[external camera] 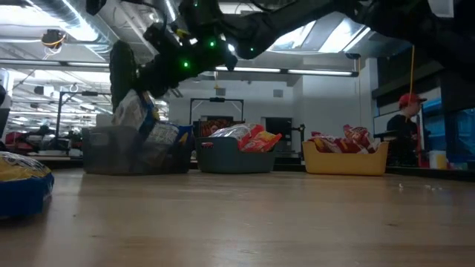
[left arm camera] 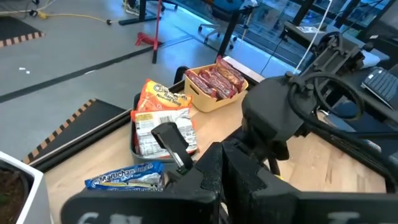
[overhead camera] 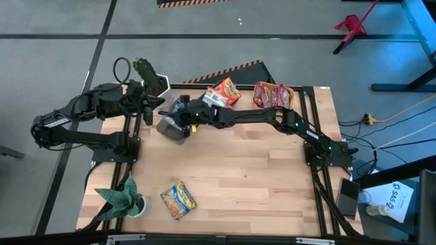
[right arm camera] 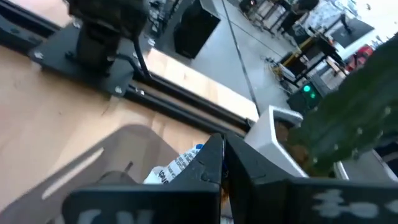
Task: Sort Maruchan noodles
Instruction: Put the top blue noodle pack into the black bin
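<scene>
Because my right arm reaches clear across the counter (overhead camera: 238,170) to its far left corner, the move ahead turns on one relation: my right pincer (overhead camera: 182,117) hangs directly above the grey bin (overhead camera: 172,129), with a blue-and-white Maruchan packet (external camera: 139,119) clamped between its fingers and hanging down toward that bin's open top. In the low view the packet's long axis runs roughly upright, its lower end at or just inside the bin's rim, so I judge the drop to be nearly straight down. My left arm waits folded at the counter's left edge, its left pincer (overhead camera: 146,102) close beside the bin but not in the work, and its fingers are together. To the right of the grey bin, along the far edge, stand the teal bin (overhead camera: 221,95) with orange packets and the yellow bin (overhead camera: 274,95) with red ones. One more orange-yellow packet (overhead camera: 178,199) lies well apart at the near edge, closer to my left arm. My right wrist view shows only a sliver of the packet's print past my dark fingers, and the high view hides the packet under the pincer, so how deep it sits in the bin I cannot make out.
</scene>
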Controlling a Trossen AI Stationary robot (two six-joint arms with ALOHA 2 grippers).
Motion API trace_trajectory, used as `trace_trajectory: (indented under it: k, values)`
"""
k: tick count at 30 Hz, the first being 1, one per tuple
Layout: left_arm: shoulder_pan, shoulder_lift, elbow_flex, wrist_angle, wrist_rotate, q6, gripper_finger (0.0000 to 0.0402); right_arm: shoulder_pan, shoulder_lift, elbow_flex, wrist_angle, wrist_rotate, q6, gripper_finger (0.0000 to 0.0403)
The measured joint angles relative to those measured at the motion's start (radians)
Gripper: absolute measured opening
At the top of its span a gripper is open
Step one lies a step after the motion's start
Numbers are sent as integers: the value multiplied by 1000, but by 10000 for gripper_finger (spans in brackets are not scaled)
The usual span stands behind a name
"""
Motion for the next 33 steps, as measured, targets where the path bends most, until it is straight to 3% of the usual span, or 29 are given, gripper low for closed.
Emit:
trace_trajectory:
  k: [13, 20, 33]
  values:
    - [0, 0, 0, -2, -1, -3, 0, -1, -2, -171, 158, 53, 22, 0]
    - [0, 0, 0, -1, -5, -11, 0, -1, -5, -183, 145, 51, 17, 4]
    - [0, 1, 0, 0, -6, -11, 0, -2, -10, -175, 36, 44, 0, 148]
